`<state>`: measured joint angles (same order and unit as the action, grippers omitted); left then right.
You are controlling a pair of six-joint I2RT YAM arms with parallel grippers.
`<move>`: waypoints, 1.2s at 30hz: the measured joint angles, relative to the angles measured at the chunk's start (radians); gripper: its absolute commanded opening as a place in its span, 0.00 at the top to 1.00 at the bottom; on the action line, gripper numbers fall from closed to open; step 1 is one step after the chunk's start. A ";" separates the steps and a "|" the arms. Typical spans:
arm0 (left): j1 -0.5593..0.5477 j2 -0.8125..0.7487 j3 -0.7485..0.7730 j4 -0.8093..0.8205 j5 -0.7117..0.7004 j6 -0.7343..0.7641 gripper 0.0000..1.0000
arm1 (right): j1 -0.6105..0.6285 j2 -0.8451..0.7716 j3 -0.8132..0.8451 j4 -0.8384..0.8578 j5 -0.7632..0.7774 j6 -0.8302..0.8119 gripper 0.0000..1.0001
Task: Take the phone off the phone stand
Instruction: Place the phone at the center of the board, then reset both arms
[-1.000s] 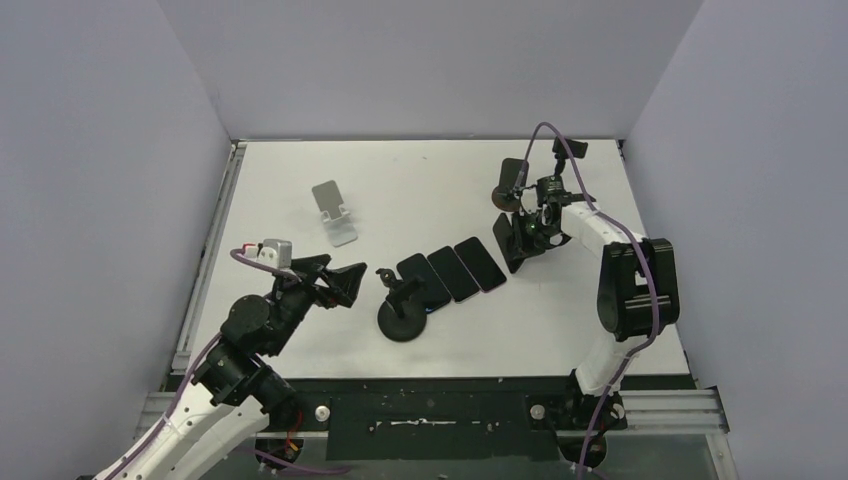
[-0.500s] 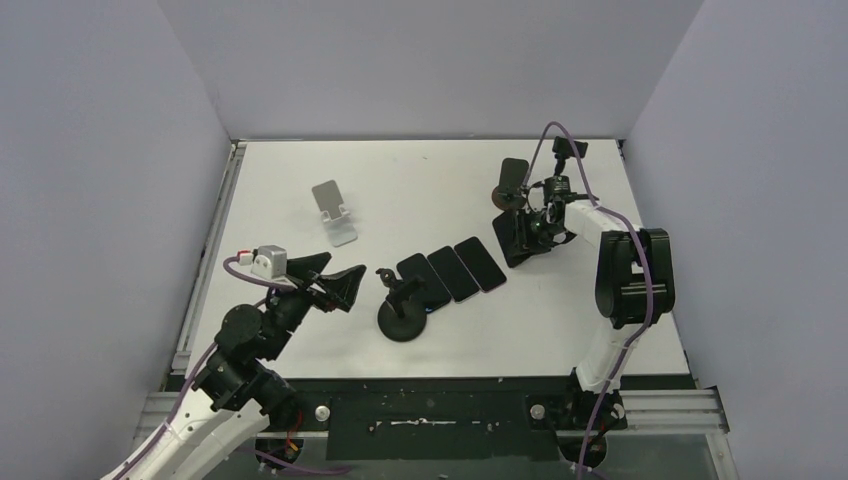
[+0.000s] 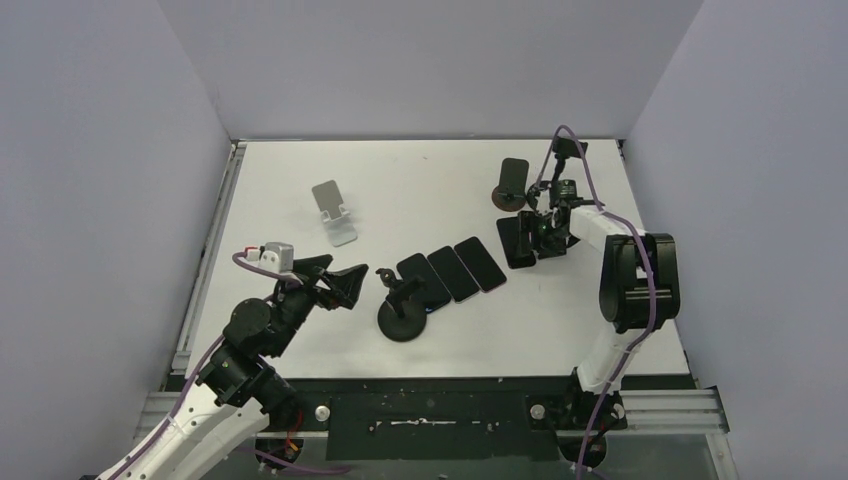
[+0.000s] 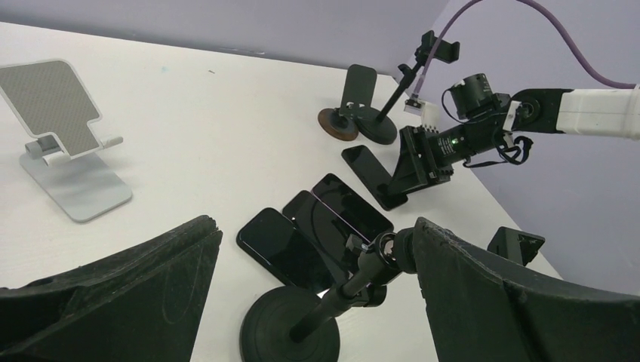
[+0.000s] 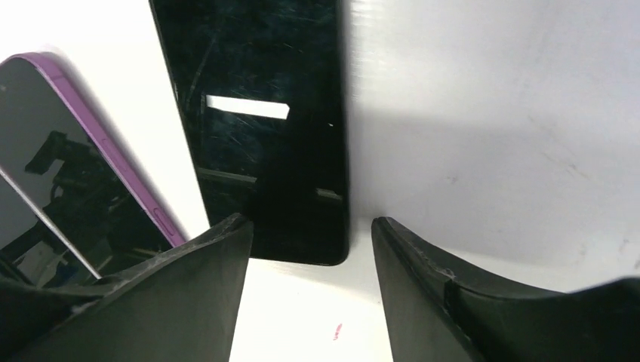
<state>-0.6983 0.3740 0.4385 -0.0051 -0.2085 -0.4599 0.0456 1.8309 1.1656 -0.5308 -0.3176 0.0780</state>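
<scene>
One flat glossy phone (image 5: pixel 264 128) (scratched glass), matte white table (image 5: pixel 490 113)

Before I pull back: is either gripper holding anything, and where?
Nothing is held. The right gripper stands open at the end of the black phone lying on the table; left gripper open, empty.

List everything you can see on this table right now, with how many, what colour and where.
Row phones: three, black, one purple-edged, side by side at table centre.
Lone phone: one, black, flat on the table right of the row.
Silver stand: one, silver, far left, empty.
Pole stands: two, black, one near centre, the other far right.
Brown-based stand: one, brown base with black plate, far right, empty.
Table: one, white.
Left gripper: one, black, open, near left.
Right gripper: one, black, open, over the lone phone.
</scene>
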 measured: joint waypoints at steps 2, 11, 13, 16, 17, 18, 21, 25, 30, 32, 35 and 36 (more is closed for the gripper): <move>0.000 0.000 0.000 -0.001 -0.008 -0.002 0.03 | -0.002 -0.016 -0.019 0.011 0.032 0.010 0.35; 0.000 0.040 0.047 -0.097 -0.151 -0.096 0.03 | -0.026 -0.212 -0.132 0.014 0.247 0.141 0.33; 0.000 0.084 0.092 -0.151 -0.198 -0.129 0.03 | -0.011 -0.315 -0.140 0.021 0.308 0.195 0.23; 0.000 0.171 0.168 -0.237 -0.283 -0.192 0.03 | 0.075 -0.532 -0.144 0.084 0.409 0.271 0.07; 0.000 0.195 0.187 -0.264 -0.311 -0.216 0.03 | 0.116 -0.605 -0.146 0.116 0.431 0.289 0.01; 0.000 0.220 0.205 -0.293 -0.339 -0.240 0.03 | 0.156 -0.678 -0.151 0.151 0.450 0.308 0.00; -0.001 0.278 0.241 -0.382 -0.421 -0.327 0.03 | 0.245 -0.861 -0.178 0.233 0.482 0.365 0.00; -0.003 0.307 0.267 -0.512 -0.497 -0.430 0.03 | 0.258 -0.992 -0.211 0.261 0.537 0.446 0.00; -0.003 0.257 0.290 -0.616 -0.531 -0.490 0.03 | 0.270 -1.057 -0.230 0.256 0.541 0.493 0.00; -0.003 0.251 0.338 -0.663 -0.536 -0.467 0.03 | 0.283 -1.085 -0.242 0.248 0.546 0.507 0.00; -0.003 0.319 0.500 -0.739 -0.540 -0.381 0.03 | 0.298 -1.102 -0.239 0.243 0.557 0.520 0.00; -0.003 0.362 0.578 -0.761 -0.540 -0.334 0.03 | 0.302 -1.101 -0.234 0.242 0.558 0.523 0.00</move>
<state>-0.7013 0.7357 1.0168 -0.7658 -0.7483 -0.7937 0.3477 0.7303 0.9318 -0.2886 0.2401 0.6014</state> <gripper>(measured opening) 0.974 0.999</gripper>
